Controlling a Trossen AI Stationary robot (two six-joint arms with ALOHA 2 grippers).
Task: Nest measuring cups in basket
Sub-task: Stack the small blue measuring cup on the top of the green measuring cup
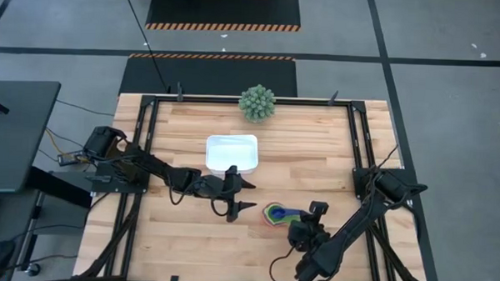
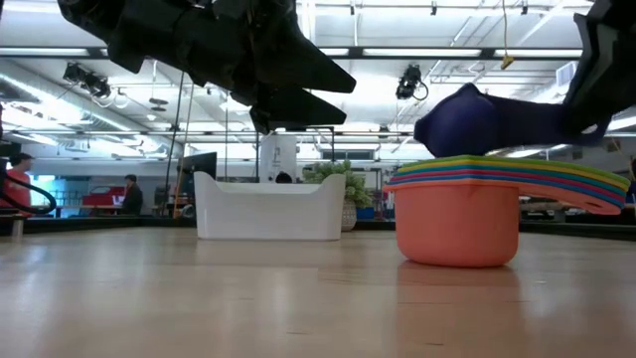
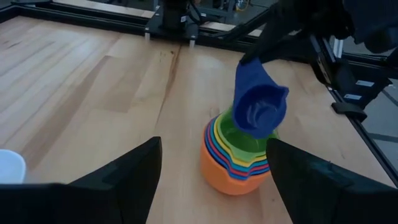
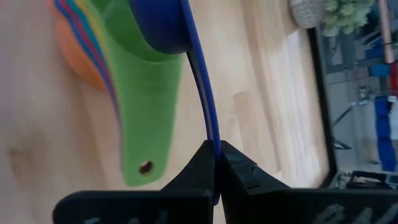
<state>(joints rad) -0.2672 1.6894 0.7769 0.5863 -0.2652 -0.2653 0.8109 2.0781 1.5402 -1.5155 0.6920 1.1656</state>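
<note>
Stack of nested plastic measuring cups, orange outermost, sits lower centre on wooden table, outside white plastic basket mid-frame. Right gripper pinches dark blue cup by handle above stack. Left gripper open, empty. Basket placement remains.

- A light wooden table made of butcher-block planks, edged by a black metal frame.
- A white basket stands on the table, a little toward the far edge from the middle.
- A green spiky ball plant sits at the far edge, just beyond the basket.
- A nested stack of measuring cups rests on the wood toward the near edge, well apart from the basket. Its bottom cup, orange, is the one touching the table; rims in several colours are layered inside it, green innermost.
</note>
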